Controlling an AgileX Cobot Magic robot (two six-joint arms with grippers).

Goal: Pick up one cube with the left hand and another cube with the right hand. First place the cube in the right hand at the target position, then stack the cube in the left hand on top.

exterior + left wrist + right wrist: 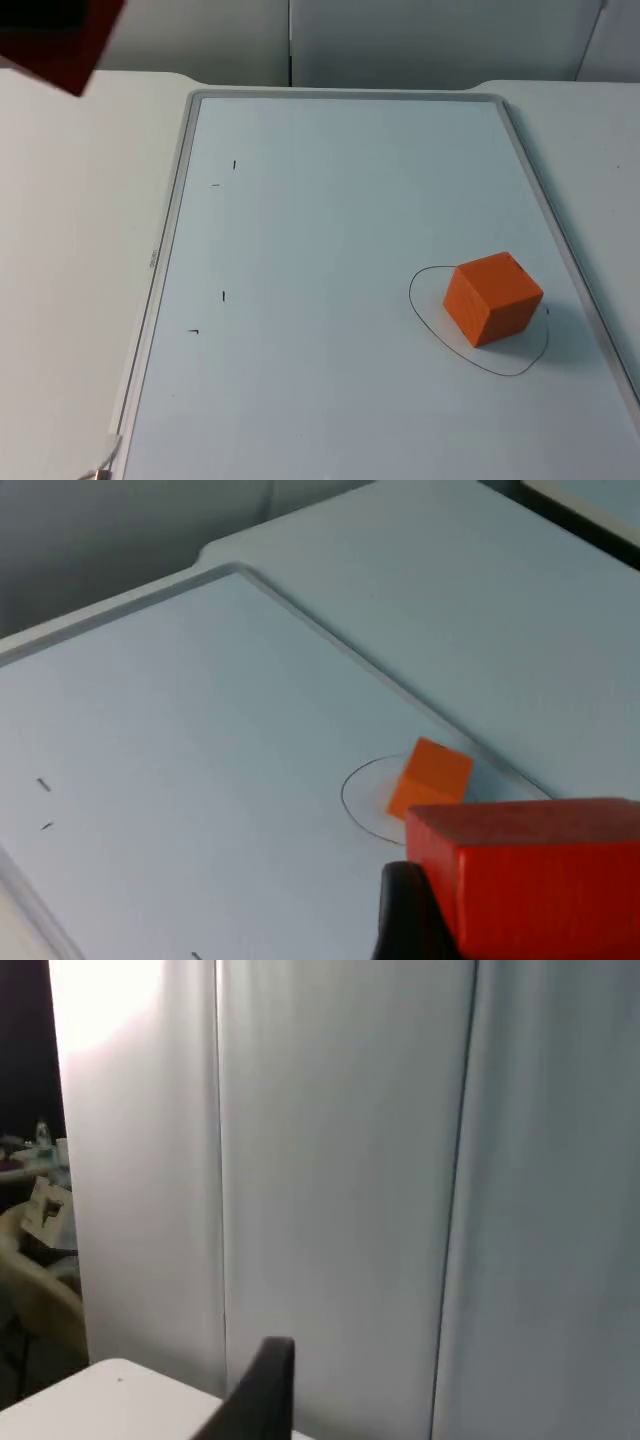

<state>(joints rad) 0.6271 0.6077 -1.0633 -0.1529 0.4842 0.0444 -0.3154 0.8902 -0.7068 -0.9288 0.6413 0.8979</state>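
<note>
An orange cube point(492, 298) rests inside a hand-drawn black outline point(424, 310) on the right part of the white board; it stands slightly turned. In the left wrist view the same orange cube point(430, 776) lies in the outline point(352, 802). A red cube point(62, 38) hangs high over the table's far left corner, well away from the orange one. My left gripper is shut on this red cube point(530, 875), with one black fingertip point(408, 920) against its side. My right gripper point(262, 1392) is raised and faces the grey partition wall.
The white board has a grey frame point(186, 160) and carries a few small black tick marks point(223, 296) on its left half. White table top point(70, 250) surrounds it. The partition wall point(400, 40) stands behind.
</note>
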